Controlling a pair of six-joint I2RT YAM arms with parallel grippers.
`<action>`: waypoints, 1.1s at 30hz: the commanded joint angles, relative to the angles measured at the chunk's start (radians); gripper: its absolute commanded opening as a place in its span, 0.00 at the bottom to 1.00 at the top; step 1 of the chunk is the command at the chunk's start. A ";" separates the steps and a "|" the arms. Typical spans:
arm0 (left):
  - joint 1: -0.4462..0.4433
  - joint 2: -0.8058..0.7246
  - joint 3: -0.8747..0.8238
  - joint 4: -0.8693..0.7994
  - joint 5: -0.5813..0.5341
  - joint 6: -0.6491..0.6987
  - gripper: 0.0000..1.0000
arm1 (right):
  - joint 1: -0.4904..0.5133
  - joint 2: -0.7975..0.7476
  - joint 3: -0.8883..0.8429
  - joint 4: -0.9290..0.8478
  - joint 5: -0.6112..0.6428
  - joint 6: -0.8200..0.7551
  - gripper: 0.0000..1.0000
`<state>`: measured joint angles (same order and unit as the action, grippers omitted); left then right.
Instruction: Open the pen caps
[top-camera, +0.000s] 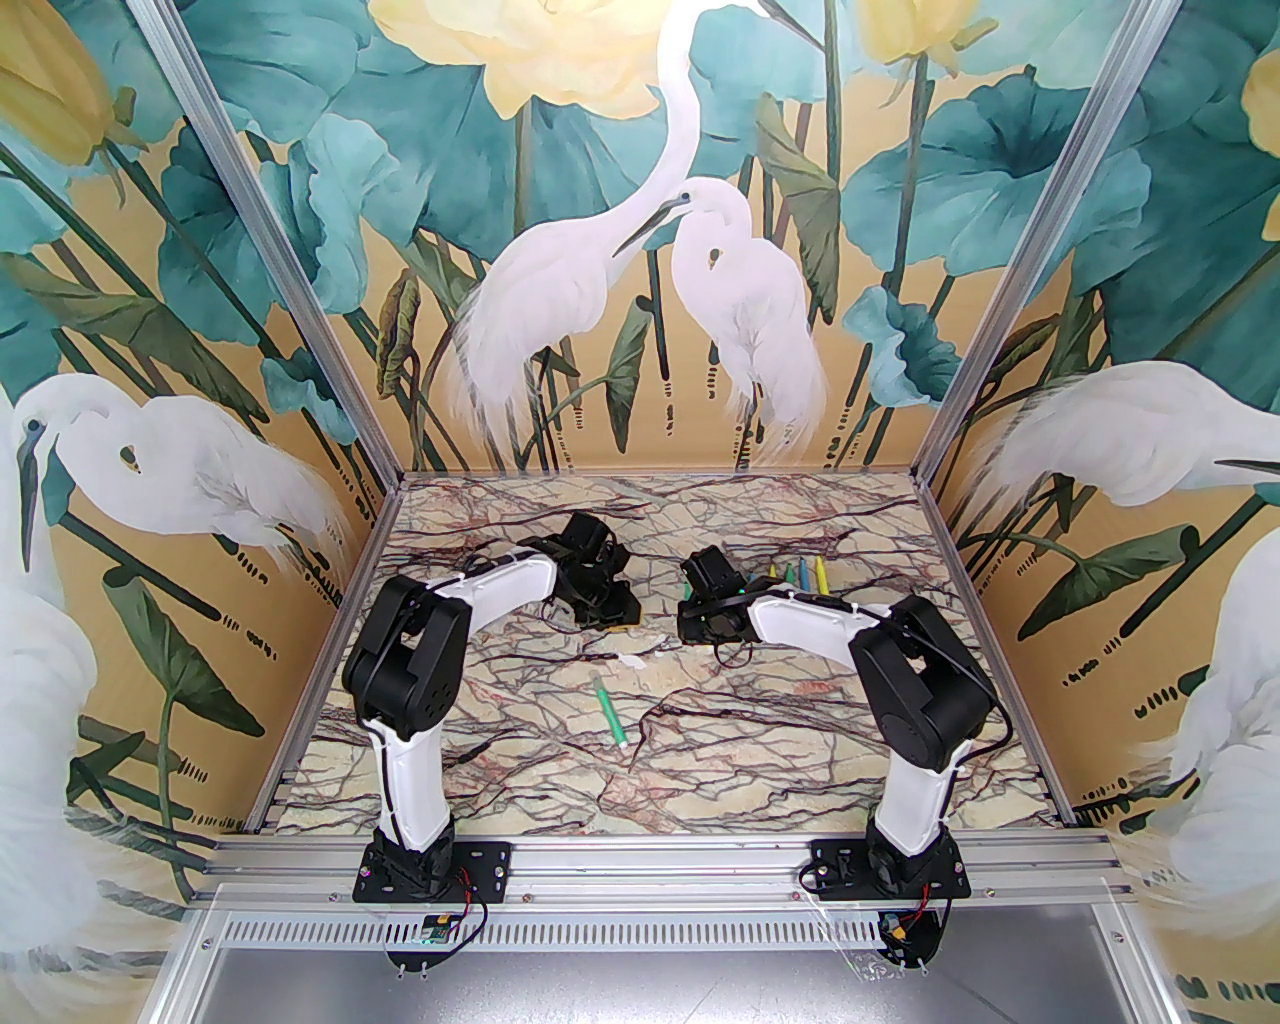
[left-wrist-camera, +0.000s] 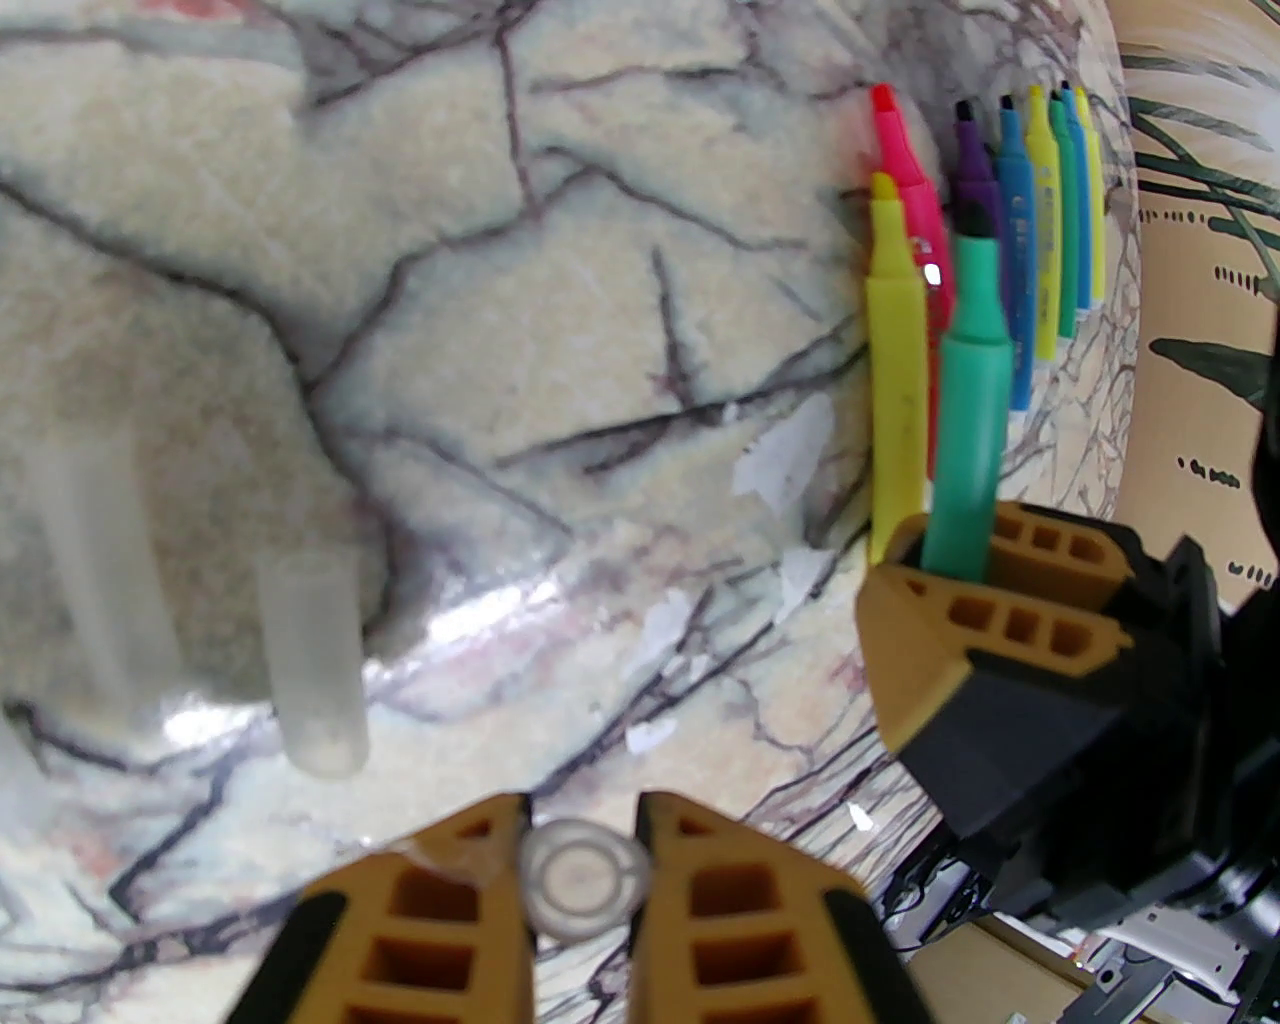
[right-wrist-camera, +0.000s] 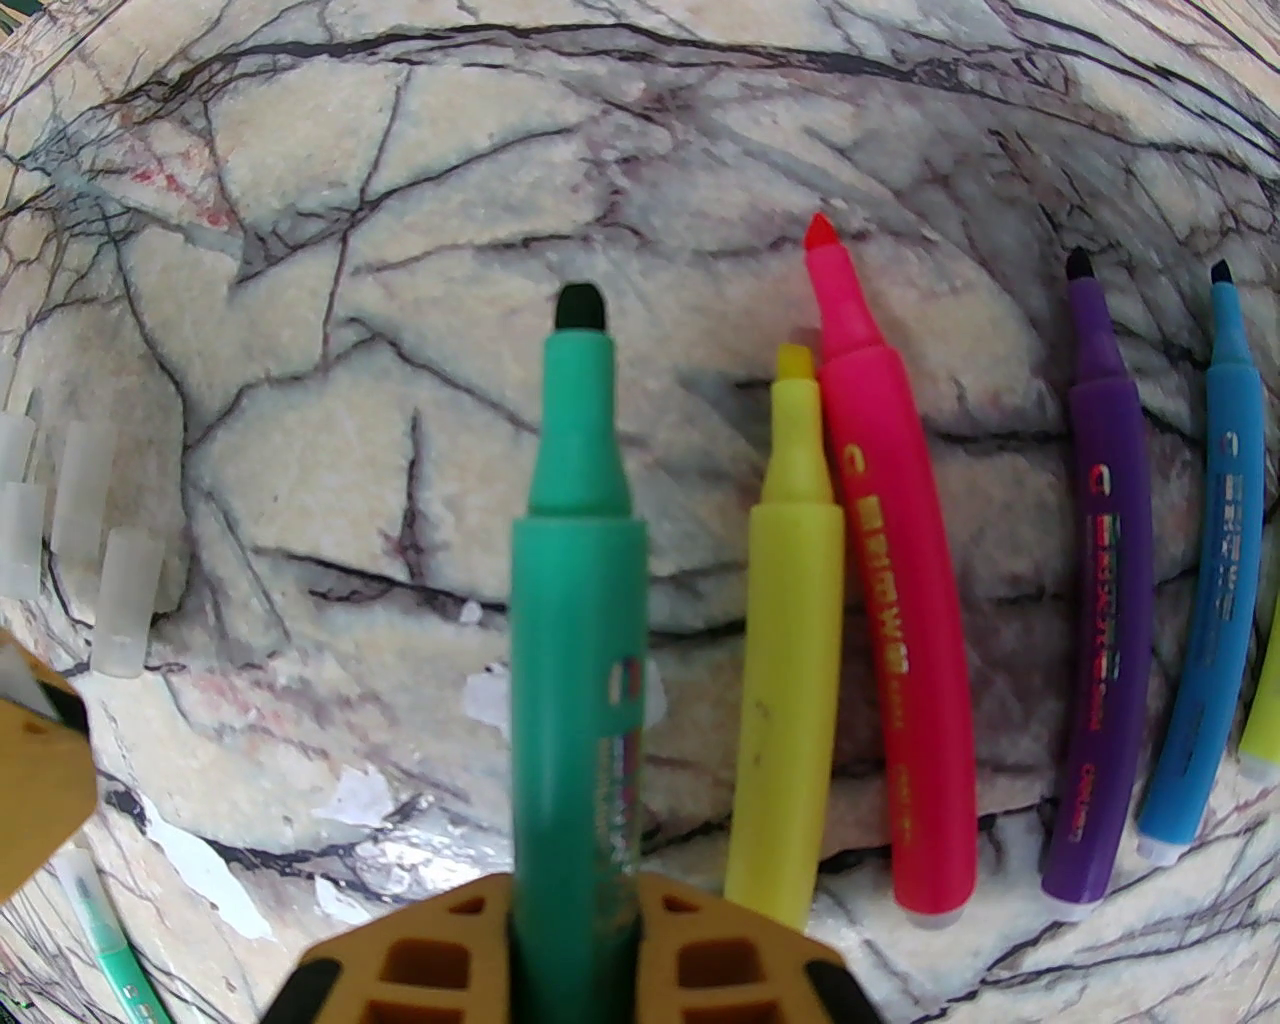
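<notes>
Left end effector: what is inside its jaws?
A pale translucent pen cap, seen end-on, is pinched in the left end effector. The fingers cover its sides, and whether anything sits inside the cap cannot be seen.

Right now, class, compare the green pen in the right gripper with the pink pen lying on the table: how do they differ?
The green pen is clamped in the right gripper; the pink pen lies loose on the table. The green pen's tip is dark and blunt; the pink pen's tip is reddish and wedge-shaped. Both are uncapped, with their tips pointing roughly the same way.
</notes>
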<state>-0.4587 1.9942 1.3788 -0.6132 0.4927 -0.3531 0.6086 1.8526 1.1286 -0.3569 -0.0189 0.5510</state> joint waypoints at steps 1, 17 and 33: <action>-0.008 0.034 0.030 -0.007 0.032 0.016 0.03 | -0.003 0.037 0.019 -0.013 0.007 0.015 0.07; -0.012 0.077 0.061 -0.035 -0.022 0.013 0.21 | -0.003 0.068 0.022 -0.032 0.000 -0.011 0.17; -0.018 0.053 0.057 -0.035 -0.028 0.011 0.28 | -0.001 0.041 0.020 -0.068 0.028 -0.033 0.25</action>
<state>-0.4717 2.0571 1.4170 -0.6289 0.4808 -0.3500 0.6086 1.9018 1.1439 -0.3645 -0.0193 0.5350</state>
